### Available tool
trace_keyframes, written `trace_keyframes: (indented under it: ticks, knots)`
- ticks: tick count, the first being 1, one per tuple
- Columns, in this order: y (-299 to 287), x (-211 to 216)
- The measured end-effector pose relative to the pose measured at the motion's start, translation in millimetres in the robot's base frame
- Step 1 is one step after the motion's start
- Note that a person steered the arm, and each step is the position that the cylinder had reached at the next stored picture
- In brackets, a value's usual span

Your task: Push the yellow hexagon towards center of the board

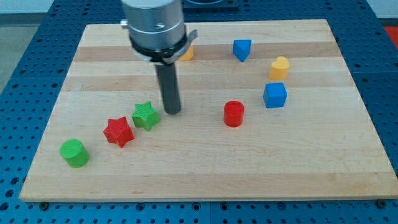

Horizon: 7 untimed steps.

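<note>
Fig.: one camera view, wooden desk (205, 174) on blue perforated base (37, 25).
Rod: dark, straight, hangs from grey cylindrical arm head (153, 25) at view's top, left of ctr.
My tip (172, 112): on the desk, just right of green star, near but apart; a little left of board ctr.
Fingers: none on this rig, rod only, so apart/together does not apply.
Yellow hexagon (187, 53): near view's top, mostly hidden behind arm head; only a yellow-orange edge shows at head's right side, shape not confirmable. Lies above & slightly right of my tip, well apart.
Green star (145, 116): left of ctr, touching or almost touching red star.
Red star (118, 131): lower left of green star.
Green cylinder (74, 153): view's lower left, apart from red star.
Red cylinder (234, 114): right of ctr, level w/ my tip, well apart from it.
Blue cube (275, 95): right of red cylinder, near it.
Yellow block (279, 67): rounded/heart-like, just above blue cube.
Blue block (242, 49): view's top right of ctr; wedge-like, exact shape unclear.
In the way: nothing; the rod shaft stands left of the line from hexagon to ctr; no block on that line.
Writing/brands: none legible.
</note>
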<state>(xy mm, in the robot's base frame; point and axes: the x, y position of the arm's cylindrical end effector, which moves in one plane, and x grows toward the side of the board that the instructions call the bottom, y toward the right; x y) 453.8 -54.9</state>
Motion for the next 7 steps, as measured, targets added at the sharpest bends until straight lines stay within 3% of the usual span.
trace_keyframes:
  ticks: [5, 7]
  knots:
    - [177, -119]
    - [177, -162]
